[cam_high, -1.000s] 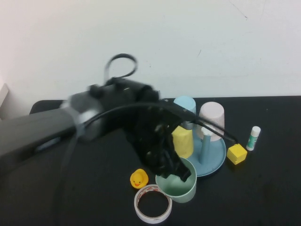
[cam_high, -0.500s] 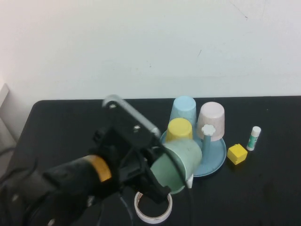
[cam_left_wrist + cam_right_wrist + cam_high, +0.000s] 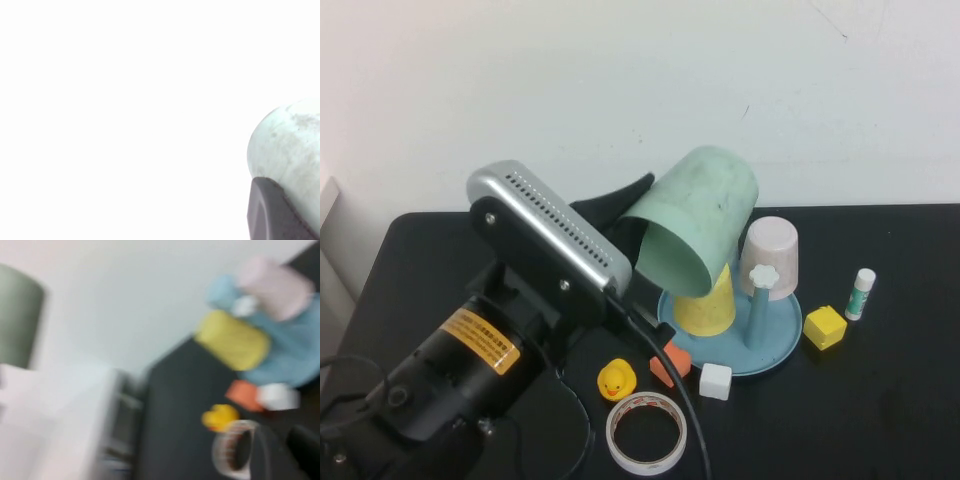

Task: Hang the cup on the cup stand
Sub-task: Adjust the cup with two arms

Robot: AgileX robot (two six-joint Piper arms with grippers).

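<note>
Up over the stand in the high view, the left claw is clamped on the cup's rim, holding it tilted in the air with its mouth facing down toward the robot. Below it sit a yellow cup, a pink cup and a bare peg with a white flower tip. I'd call this the carry step: next the mouth needs lining up over that free peg, then lowering (the yellow cup is close, so watch for a bump).

Left wrist view: just the cup's speckled side against a dark finger.

Right wrist view: blurry; the right claw is held up well above the worktop, away from the tape roll. Can't tell if it's open or closed, but it's empty.
</note>
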